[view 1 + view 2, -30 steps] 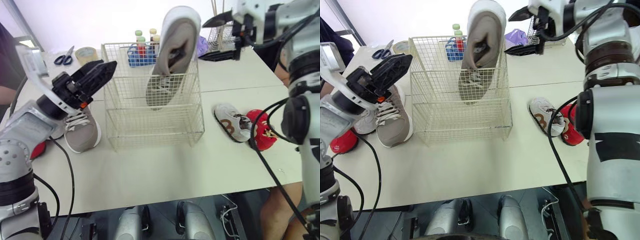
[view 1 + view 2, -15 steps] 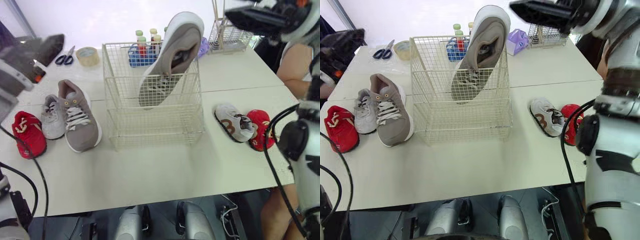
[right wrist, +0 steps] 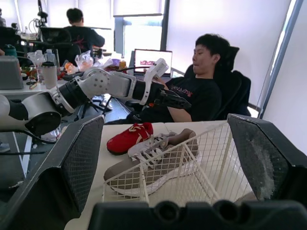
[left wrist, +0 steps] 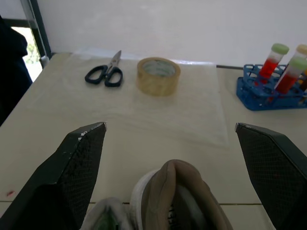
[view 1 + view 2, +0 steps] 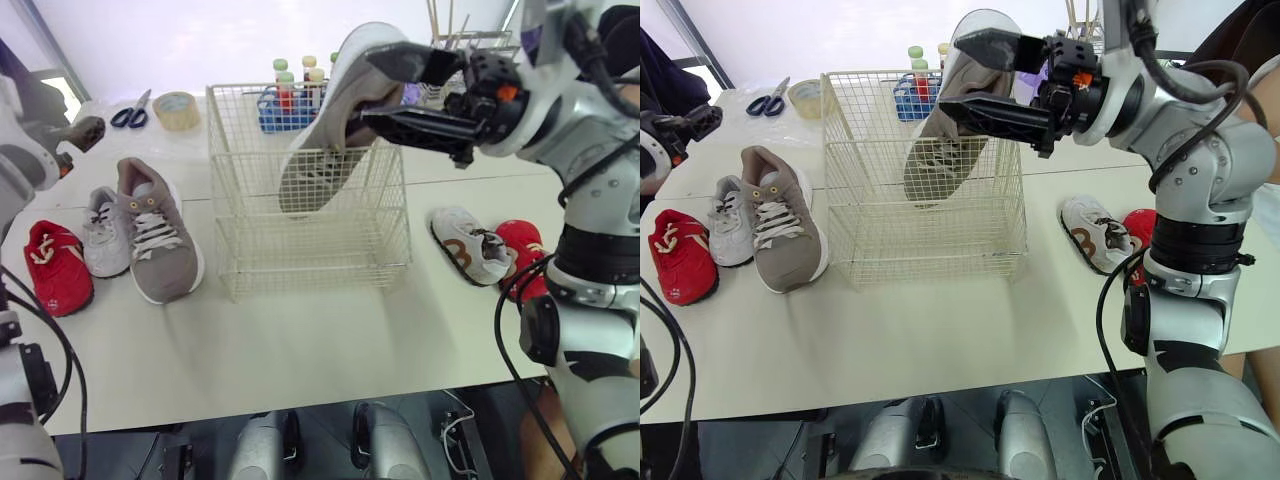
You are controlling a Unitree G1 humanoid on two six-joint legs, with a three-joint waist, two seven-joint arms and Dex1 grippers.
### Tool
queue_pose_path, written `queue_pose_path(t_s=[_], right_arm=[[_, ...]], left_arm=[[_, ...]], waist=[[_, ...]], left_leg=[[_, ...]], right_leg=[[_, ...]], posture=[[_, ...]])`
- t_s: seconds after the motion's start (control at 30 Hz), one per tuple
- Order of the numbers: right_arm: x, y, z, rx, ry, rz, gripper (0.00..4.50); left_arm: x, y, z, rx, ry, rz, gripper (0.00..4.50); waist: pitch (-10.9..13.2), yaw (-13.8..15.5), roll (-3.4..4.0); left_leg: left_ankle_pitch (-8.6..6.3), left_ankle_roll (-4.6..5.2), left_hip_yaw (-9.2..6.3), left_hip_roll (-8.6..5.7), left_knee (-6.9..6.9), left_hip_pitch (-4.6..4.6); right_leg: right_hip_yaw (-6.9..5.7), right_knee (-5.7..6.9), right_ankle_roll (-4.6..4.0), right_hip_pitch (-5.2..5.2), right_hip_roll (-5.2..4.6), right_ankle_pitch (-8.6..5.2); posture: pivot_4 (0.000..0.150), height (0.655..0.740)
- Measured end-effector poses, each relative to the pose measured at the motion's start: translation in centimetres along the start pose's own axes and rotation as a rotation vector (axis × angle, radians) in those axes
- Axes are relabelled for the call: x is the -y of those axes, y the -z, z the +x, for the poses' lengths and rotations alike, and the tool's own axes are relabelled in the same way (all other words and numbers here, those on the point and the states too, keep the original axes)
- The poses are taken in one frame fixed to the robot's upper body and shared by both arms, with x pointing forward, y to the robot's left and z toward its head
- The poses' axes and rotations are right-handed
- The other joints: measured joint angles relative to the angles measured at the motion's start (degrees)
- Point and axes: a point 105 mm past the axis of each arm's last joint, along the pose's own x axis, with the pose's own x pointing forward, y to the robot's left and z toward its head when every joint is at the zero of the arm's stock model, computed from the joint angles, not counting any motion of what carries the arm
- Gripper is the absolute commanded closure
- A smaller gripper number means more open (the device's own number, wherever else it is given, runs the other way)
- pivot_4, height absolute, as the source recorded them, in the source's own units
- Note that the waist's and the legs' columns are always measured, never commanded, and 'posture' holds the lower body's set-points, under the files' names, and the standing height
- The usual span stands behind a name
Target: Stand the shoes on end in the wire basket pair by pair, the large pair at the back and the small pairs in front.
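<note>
Right gripper (image 5: 368, 85), fingers spread wide, at raised heel of large grey shoe (image 5: 310, 170); contact unclear. Shoe leans toe-down inside wire basket (image 5: 300, 272). Left gripper (image 4: 170, 128), likewise spread, hovers over heel of matching grey shoe (image 5: 155, 245) on surface (image 5: 320, 340) left of basket, beside small grey shoe (image 5: 100, 232) and red shoe (image 5: 55, 265). White-brown shoe (image 5: 468, 243) and second red shoe (image 5: 522, 258) lie right of basket. Scissors (image 5: 127, 115), tape roll (image 5: 173, 105), tube rack (image 5: 285, 102) behind.

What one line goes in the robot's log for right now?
large taupe sneaker leaning toe-down in white wire basket | right fingers open by its heel | left fingers open, holding nothing
</note>
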Motion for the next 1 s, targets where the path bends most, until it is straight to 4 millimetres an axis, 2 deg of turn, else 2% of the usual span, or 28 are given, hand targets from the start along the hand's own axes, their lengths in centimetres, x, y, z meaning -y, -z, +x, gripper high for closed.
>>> queue_pose_path(t_s=[0.1,0.3,0.63,0.83,1.0], right_arm=[[-0.1,-0.1,0.2,-0.003,0.018,-0.015,0.07],[-0.4,-0.3,0.4,0.004,0.024,-0.015,0.07],[-0.2,-0.3,0.4,-0.003,0.047,-0.018,0.07],[-0.1,0.1,0.7,-0.014,0.041,-0.01,0.07],[0.0,0.2,0.7,-0.01,0.04,-0.018,0.07]], left_arm=[[-0.5,1.3,0.8,-0.058,-0.018,-0.006,0.0],[0.1,4.6,2.2,-0.163,0.027,-0.019,0.0],[-1.0,5.5,2.1,-0.218,-0.009,0.035,0.0],[-1.6,7.7,2.0,-0.287,-0.02,0.03,0.0],[-1.7,8.0,2.1,-0.305,-0.012,0.043,0.0]], waist=[[0.0,-0.08,0.0],[0.01,-0.04,-0.02],[0.02,-0.03,-0.03],[0.02,-0.07,-0.04],[0.02,-0.12,-0.06]], left_leg=[[0.01,0.01,0.01,0.02,-0.01,0.0],[0.02,0.03,0.04,0.02,0.01,-0.02],[0.02,0.04,0.03,0.03,0.02,-0.02],[0.02,0.05,0.03,0.03,0.03,-0.02],[0.02,0.06,0.04,0.03,0.03,-0.03]], right_leg=[[0.0,0.01,0.0,-0.03,0.03,0.0],[0.0,0.01,0.01,-0.03,0.02,0.0],[0.01,0.02,0.01,-0.05,-0.01,0.0],[0.01,0.03,0.01,-0.05,0.0,0.0],[0.01,0.03,0.01,-0.05,0.0,0.0]], posture=[[0.15,0.74],[0.15,0.74],[0.15,0.74],[0.15,0.74],[0.15,0.74]])
